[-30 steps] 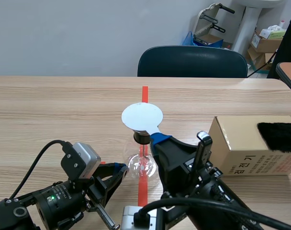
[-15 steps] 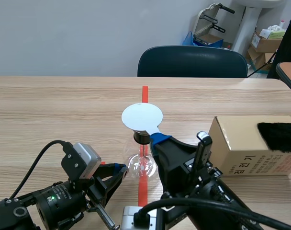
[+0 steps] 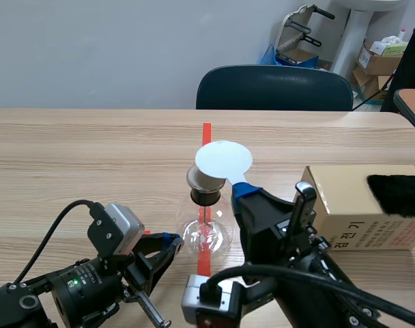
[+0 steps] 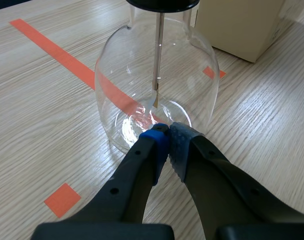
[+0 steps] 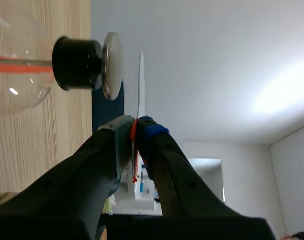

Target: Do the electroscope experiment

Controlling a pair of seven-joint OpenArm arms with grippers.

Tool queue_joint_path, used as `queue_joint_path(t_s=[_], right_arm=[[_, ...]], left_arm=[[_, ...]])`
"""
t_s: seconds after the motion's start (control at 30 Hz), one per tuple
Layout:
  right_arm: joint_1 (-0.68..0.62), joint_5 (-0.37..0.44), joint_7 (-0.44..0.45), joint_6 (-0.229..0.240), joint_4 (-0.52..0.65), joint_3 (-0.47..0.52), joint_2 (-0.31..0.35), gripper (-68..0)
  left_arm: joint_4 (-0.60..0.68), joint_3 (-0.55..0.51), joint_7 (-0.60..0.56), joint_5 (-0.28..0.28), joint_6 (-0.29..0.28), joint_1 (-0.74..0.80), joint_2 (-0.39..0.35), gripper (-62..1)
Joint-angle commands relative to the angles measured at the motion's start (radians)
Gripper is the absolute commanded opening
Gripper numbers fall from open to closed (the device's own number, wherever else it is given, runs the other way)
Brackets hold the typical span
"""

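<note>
The flask (image 3: 206,232) is standing on the table (image 3: 71,150). The right gripper (image 3: 245,191) is squeezing the handle of a white disc (image 3: 223,159). It is holding the disc just above the flask's metal cap (image 3: 206,179), not touching it. The left gripper (image 4: 167,132) is lying low by the flask's foot, with its fingers pressed together on nothing. A brown box (image 3: 344,208) is sitting near the flask.

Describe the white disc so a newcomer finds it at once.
On the wooden table, find the glass flask on the orange tape line. Just over its metal cap, the right gripper holds a round disc: white and paper-thin, unlike the thicker grey cap.
</note>
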Motion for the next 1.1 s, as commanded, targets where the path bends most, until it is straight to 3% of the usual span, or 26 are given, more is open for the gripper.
queue_joint_path(t_s=[0.0,0.33,0.53,0.77,1.07], right_arm=[[-0.012,-0.002,-0.035,-0.014,0.017,0.003,0.013,-66.7],[-0.017,-0.005,-0.329,-0.014,0.017,0.003,0.013,-66.7],[-0.018,-0.005,-0.446,-0.014,0.017,0.003,0.013,-66.7],[-0.018,-0.008,-0.523,-0.014,0.017,0.003,0.013,-66.7],[-0.017,-0.012,-0.518,-0.014,0.017,0.003,0.013,-66.7]], left_arm=[[0.009,-0.005,-0.013,0.001,-0.003,0.000,0.006,-58.2],[0.009,-0.005,-0.013,0.001,-0.003,0.000,0.005,-58.2],[0.009,-0.005,-0.014,0.001,-0.003,0.000,0.005,-58.2],[0.009,-0.005,-0.013,0.001,-0.003,0.000,0.005,-58.2],[0.009,-0.005,-0.013,0.001,-0.003,0.000,0.005,-58.2]])
